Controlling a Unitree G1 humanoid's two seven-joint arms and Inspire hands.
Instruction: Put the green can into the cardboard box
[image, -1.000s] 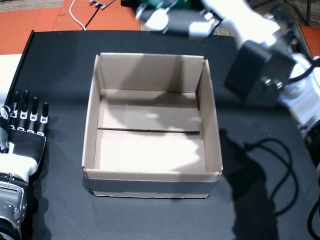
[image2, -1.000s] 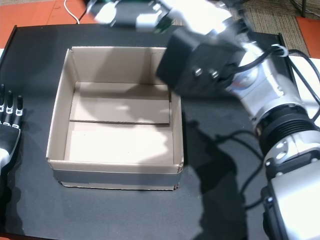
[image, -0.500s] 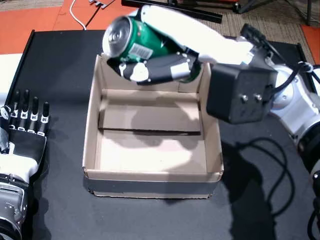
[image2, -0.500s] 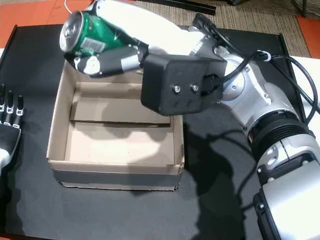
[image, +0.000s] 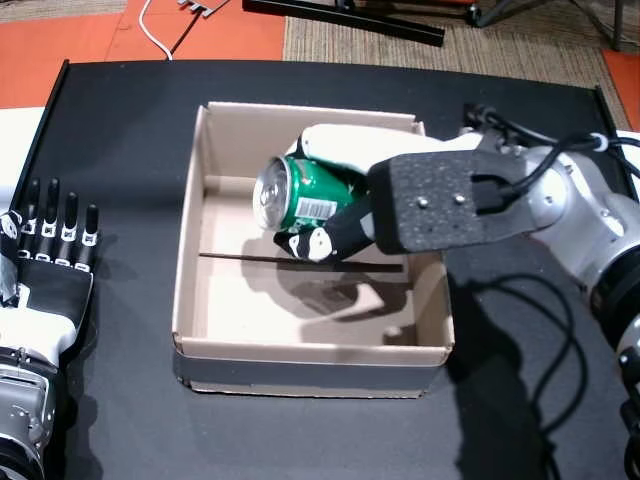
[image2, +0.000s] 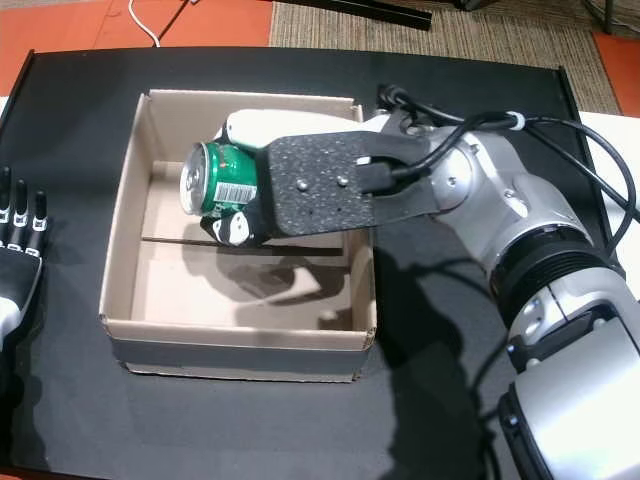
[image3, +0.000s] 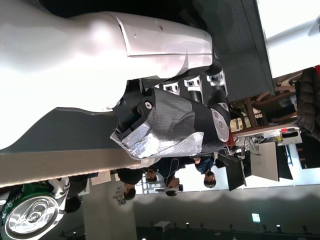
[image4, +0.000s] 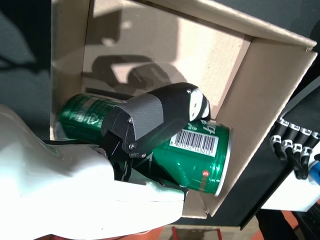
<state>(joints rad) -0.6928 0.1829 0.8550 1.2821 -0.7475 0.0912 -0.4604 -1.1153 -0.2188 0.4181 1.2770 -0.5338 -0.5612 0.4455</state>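
Green can: lying on its side, silver top toward the robot's left, held above the floor of the box, near the far wall; barcode visible in the right wrist view.
Right hand: wrapped around the can from the right, thumb across the barcode side, white back of the hand over the top; reaches over the box's right wall.
Box: brown cardboard, open-topped, on the black table; a dark seam runs across its floor.
Left hand: flat on the table left of the box, well apart from it, fingers straight and side by side, holding nothing.
Floor: orange, with a white cable.
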